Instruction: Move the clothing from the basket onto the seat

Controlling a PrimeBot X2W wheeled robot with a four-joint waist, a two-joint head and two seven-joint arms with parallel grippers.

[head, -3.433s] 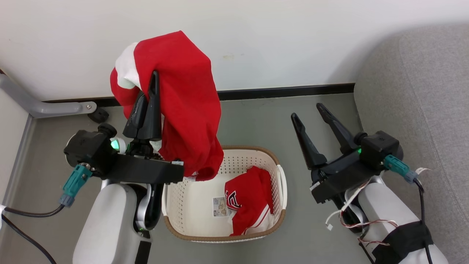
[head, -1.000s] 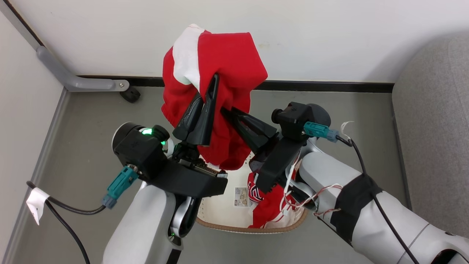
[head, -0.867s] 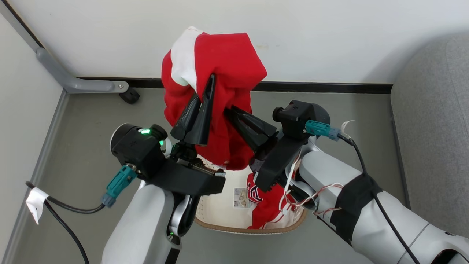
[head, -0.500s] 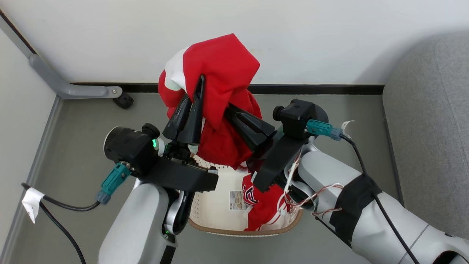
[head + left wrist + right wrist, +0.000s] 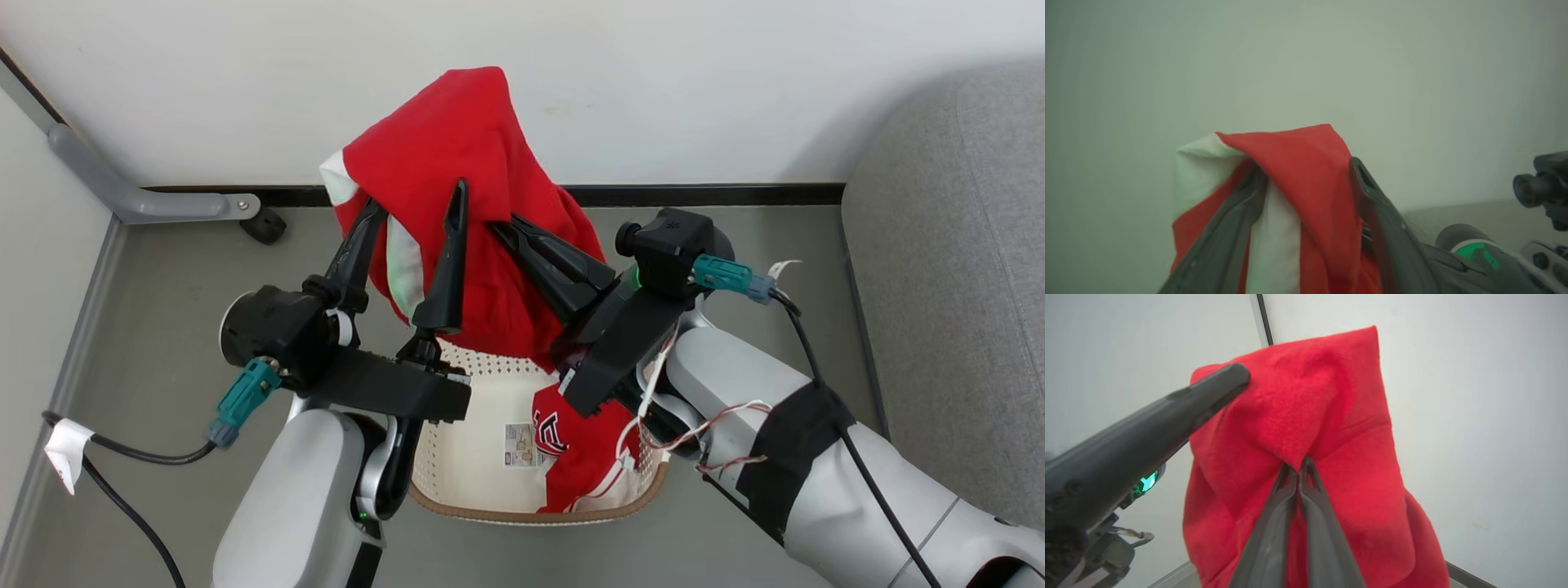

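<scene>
Hanging above the basket (image 5: 469, 425), the left gripper (image 5: 418, 200) holds its fingers spread wide, a red garment (image 5: 457, 122) draped over them; just right, the right gripper (image 5: 500, 230) pinches that cloth between fingers pressed together. A second red garment (image 5: 584, 465) lies in the basket's right half, and the grey seat (image 5: 947, 245) stands well right of the basket.

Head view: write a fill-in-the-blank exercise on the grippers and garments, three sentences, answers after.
The right gripper is ____ on the raised garment.
The left gripper stands ____, its fingers spread apart in the cloth.
The basket holds ____ lettered garment.
Missing words: shut; open; one.
</scene>
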